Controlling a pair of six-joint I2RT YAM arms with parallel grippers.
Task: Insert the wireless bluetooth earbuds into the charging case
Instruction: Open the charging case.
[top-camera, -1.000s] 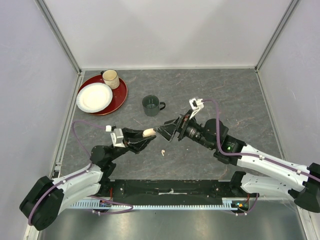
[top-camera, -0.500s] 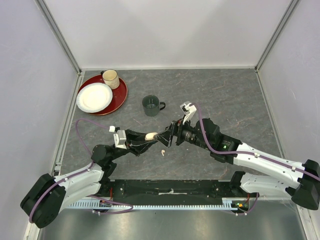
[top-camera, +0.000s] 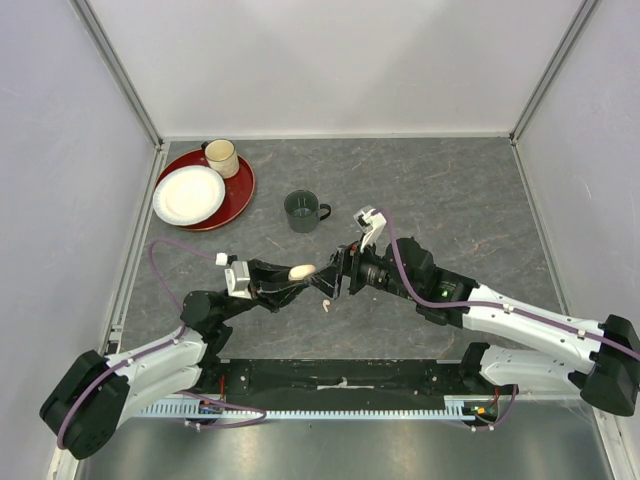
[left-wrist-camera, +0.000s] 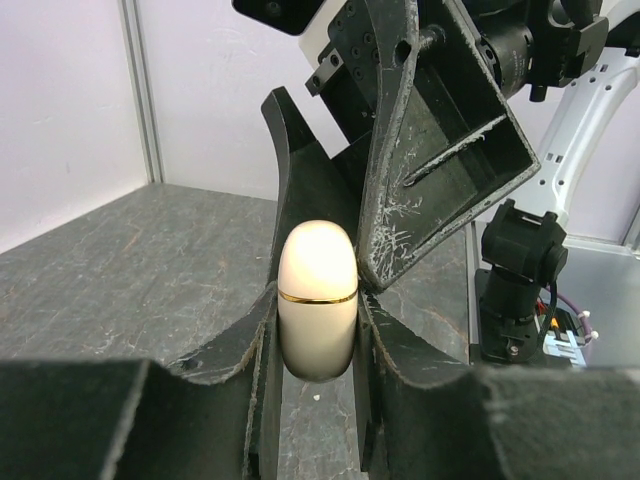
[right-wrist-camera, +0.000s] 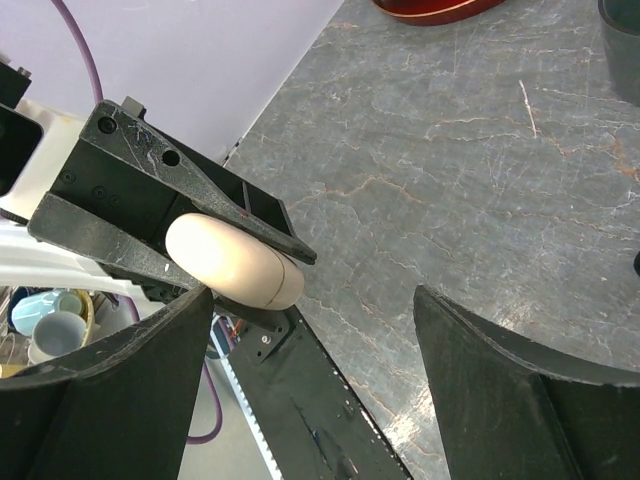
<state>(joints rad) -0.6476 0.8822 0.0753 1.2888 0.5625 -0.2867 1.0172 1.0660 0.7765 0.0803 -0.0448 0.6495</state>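
Note:
My left gripper (top-camera: 298, 272) is shut on a cream, egg-shaped charging case (top-camera: 301, 270) with a gold seam and holds it above the table; the case is closed. In the left wrist view the case (left-wrist-camera: 318, 300) stands upright between my fingers (left-wrist-camera: 240, 350). My right gripper (top-camera: 331, 280) is open and empty, right at the case's tip. In the right wrist view the case (right-wrist-camera: 235, 262) lies beside my left fingertip (right-wrist-camera: 150, 360). One white earbud (top-camera: 326, 303) lies on the table just below both grippers. The other earbuds are out of view.
A dark green mug (top-camera: 302, 211) stands behind the grippers. A red tray (top-camera: 240, 190) at the back left holds a white plate (top-camera: 188, 194) and a beige cup (top-camera: 221, 157). A black rail (top-camera: 340, 378) runs along the near edge.
My right gripper has moved left and down toward the case, its open fingers now at the case's tip. My left gripper has shifted slightly with the case still held.

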